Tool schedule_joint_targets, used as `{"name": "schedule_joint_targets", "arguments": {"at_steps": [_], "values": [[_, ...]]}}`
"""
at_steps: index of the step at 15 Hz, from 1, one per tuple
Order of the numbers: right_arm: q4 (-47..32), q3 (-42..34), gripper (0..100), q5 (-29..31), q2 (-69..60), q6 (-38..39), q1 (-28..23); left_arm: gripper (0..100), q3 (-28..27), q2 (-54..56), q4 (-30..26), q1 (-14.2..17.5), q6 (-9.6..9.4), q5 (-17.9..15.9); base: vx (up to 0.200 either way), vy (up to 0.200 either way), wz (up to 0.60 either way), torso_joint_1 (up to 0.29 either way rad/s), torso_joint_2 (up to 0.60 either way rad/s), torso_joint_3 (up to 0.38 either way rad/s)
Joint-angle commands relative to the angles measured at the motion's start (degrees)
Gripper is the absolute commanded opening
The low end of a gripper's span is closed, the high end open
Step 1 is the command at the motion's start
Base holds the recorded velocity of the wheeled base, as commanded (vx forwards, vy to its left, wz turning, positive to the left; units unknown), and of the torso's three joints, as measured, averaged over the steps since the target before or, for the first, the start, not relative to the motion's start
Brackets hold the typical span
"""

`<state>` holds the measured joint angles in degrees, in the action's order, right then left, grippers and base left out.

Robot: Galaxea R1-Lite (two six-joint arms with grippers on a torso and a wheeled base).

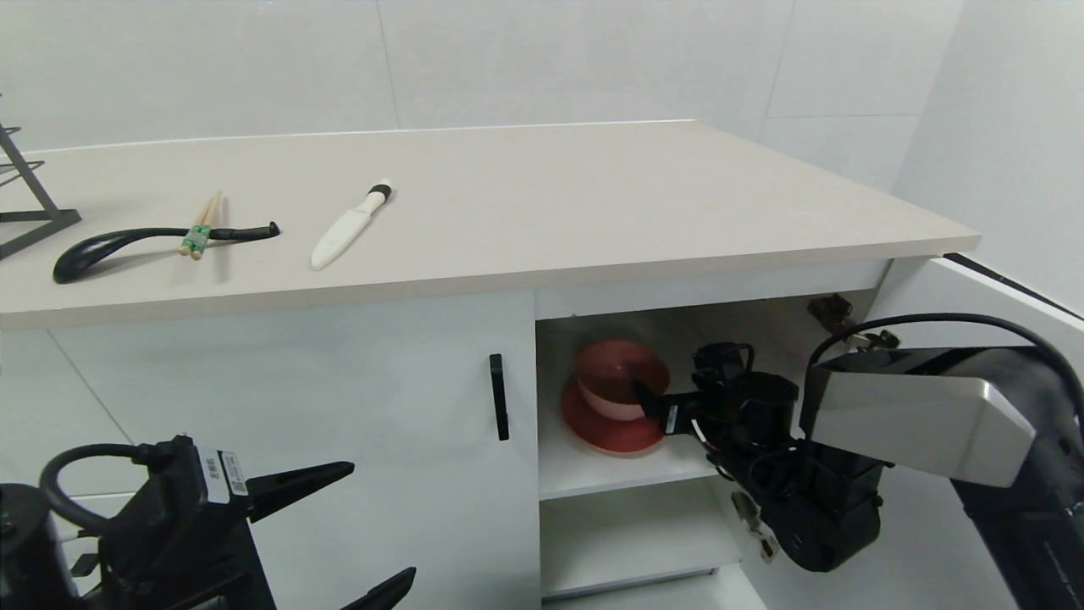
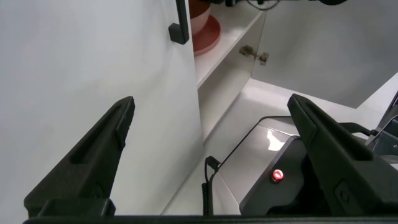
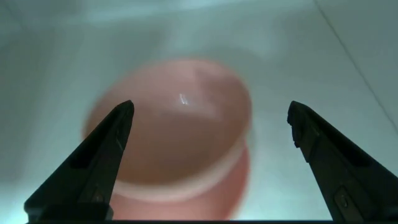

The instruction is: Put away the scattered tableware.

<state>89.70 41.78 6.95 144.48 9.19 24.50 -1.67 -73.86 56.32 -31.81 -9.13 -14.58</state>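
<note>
Already, part of the tableware sits inside the white cabinet (image 1: 339, 407). A pink round bowl (image 1: 618, 377) rests on a red flat plate (image 1: 610, 432), both on the upper shelf behind the cabinet's open right-hand door. The right gripper (image 3: 210, 111) is inside that compartment, level with the bowl. Its jaws are spread wide and the bowl lies just ahead between them, not clamped. I cannot tell whether a fingertip touches the rim.

Three pieces lie on the cabinet's pale top, toward its left end: a black long-handled ladle (image 1: 161, 231), a pair of wooden chopsticks (image 1: 201, 224) resting across the ladle's handle, and a white knife with a black band (image 1: 347, 229) just beside them. The left gripper (image 1: 381, 521) hangs low in front of the cabinet's closed left door, jaws apart and holding nothing.

By my reading, the bowl and plate are stowed, and the ladle, chopsticks and knife are not yet put away. That leaves more than half the job to do.
</note>
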Motion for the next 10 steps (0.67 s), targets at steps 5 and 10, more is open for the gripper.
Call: {"name": "schedule_joint_targets", "arguments": {"at_steps": [5, 10], "values": [[0.3, -15.9, 100, 0.3, -12.5, -0.7, 3.2, 100, 0.0, 0.5, 0.1, 0.3, -0.1, 0.0, 0.0, 0.0, 0.0, 0.0, 0.0, 0.0], [0.3, -35.0, 100, 0.7, -27.6, -4.3, 9.2, 100, -0.2, 0.5, 0.2, 0.2, -0.19, 0.0, 0.0, 0.0, 0.0, 0.0, 0.0, 0.0]]}}
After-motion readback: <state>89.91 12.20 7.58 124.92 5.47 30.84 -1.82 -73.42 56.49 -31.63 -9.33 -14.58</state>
